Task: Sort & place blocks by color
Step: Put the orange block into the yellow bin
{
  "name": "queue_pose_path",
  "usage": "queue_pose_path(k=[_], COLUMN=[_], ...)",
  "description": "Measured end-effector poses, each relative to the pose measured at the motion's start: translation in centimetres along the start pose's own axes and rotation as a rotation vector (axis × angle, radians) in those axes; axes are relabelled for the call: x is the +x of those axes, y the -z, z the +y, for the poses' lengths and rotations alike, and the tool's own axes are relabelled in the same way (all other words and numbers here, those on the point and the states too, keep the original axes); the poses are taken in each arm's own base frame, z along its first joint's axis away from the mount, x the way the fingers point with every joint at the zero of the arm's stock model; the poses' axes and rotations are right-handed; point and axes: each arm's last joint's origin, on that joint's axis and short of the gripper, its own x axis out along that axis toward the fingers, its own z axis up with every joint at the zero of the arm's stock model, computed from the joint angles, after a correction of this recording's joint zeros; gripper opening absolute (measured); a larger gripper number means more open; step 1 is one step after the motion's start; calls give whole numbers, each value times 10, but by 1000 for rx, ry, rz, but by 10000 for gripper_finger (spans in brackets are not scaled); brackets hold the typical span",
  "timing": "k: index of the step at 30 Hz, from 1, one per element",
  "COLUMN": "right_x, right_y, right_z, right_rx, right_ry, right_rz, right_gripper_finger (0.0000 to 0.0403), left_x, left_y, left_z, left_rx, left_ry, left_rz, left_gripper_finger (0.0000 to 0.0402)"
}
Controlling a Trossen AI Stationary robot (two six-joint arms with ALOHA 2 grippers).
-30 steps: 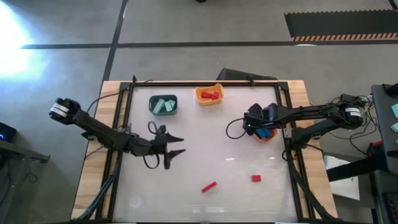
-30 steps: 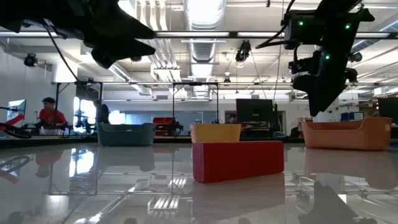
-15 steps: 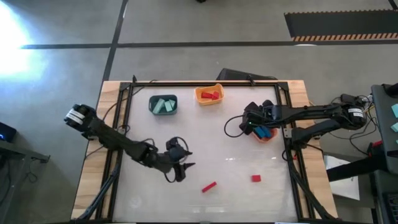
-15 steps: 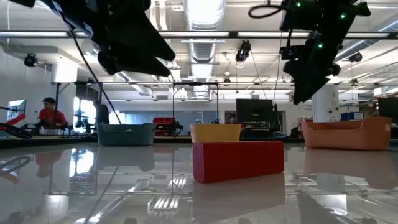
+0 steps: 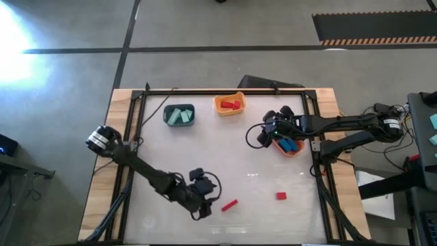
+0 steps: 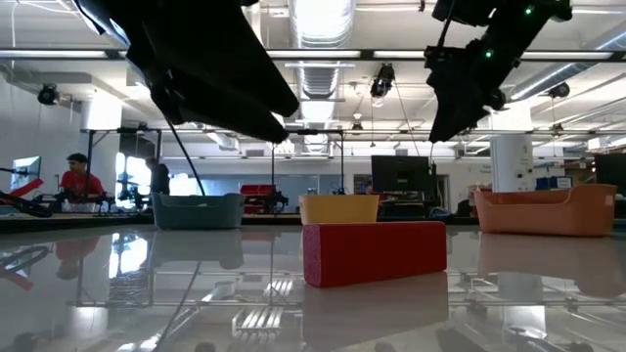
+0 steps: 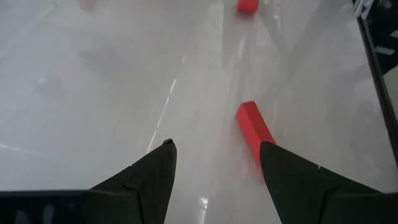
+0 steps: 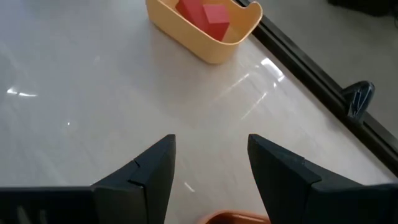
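our left gripper (image 5: 207,203) reaches low, fingers spread and empty, just beside the long red bar block (image 5: 229,204); our right gripper (image 5: 262,134) hovers released by the orange bin (image 5: 292,149).

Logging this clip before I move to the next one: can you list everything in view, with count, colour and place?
Red bar: one, lying loose on the table near its front edge, just ahead of the left gripper.
Red cube: one, loose on the table, front right.
Teal bin: one, back left, holding pale mint blocks.
Yellow-orange bin: one, back centre, holding red blocks.
Orange bin: one, right side, holding blue blocks.
Table: one, glossy white top, dark frame.
Person: one, red top, far back in the room.
Left gripper: open, low beside the red bar.
Right gripper: open, beside the orange bin.
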Motion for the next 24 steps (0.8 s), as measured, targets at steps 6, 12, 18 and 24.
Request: queue_pose_path(k=[6,12,18,24], right_x=[0,0,0,0], right_y=[0,-1,-1,-1], right_z=[0,0,0,0], right_rx=[-11,-13,-13,-19], right_ry=[-2,-3,-4,-4], right_rz=[-5,-8,-9,-9], right_gripper_finger=[192,192,192,192], left_x=[9,10,10,10], left_y=[8,10,10,12], left_z=[-2,-1,-1,0], left_rx=[-33,-68,-82,-79], left_ry=[1,-2,-4,-8], left_rz=[35,39,40,44], left_gripper_finger=[215,215,215,215])
